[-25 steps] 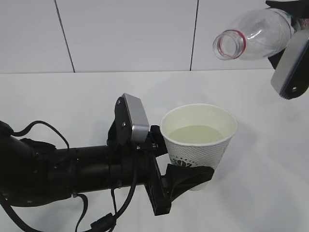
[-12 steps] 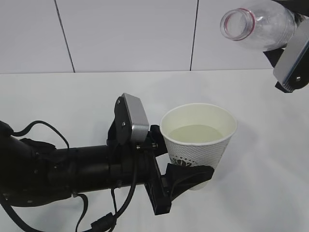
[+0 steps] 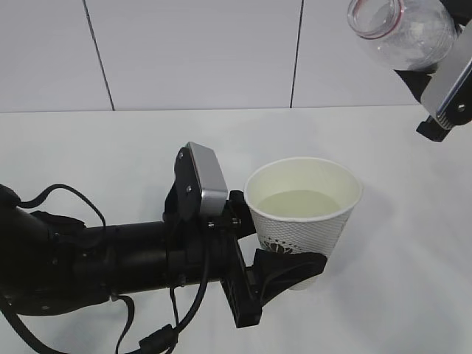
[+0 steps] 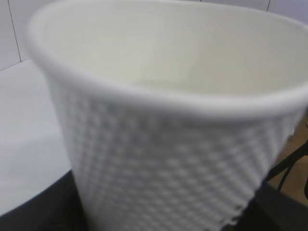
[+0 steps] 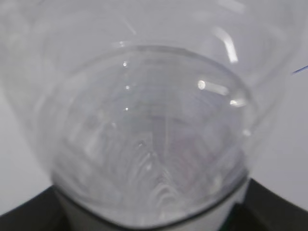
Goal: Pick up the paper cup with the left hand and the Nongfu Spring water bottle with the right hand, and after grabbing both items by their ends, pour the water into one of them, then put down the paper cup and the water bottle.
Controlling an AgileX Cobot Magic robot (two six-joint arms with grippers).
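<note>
Now, in the exterior view, your left tool (image 3: 284, 269) holds the paper cup (image 3: 304, 221) by its lower part, near the base, above the white tabletop (image 3: 110, 147). The cup stands upright and carries the water (image 3: 301, 204) to roughly half its depth. At the upper right, your right tool (image 3: 435, 81) grips the Nongfu Spring water bottle (image 3: 402, 29), well apart from the cup; its open mouth with the red neck ring faces up and toward the camera. The bottle looks nearly empty here.

Next, the left wrist view shows the cup (image 4: 168, 144) filling the picture, its embossed wall close to the lens and blurred. Treat it as soft: thin paper buckles under a hard squeeze, and the water makes it top-heavy and easy to slop. Judge the low grip as right; set it down level.

Last, the right wrist view shows the bottle (image 5: 149, 134) wedged between the jaws, with only the clear ribbed body and a few droplets visible. Expect it to be light, thin-walled and slick; hold it around the lower body, firmly but without crushing.
</note>
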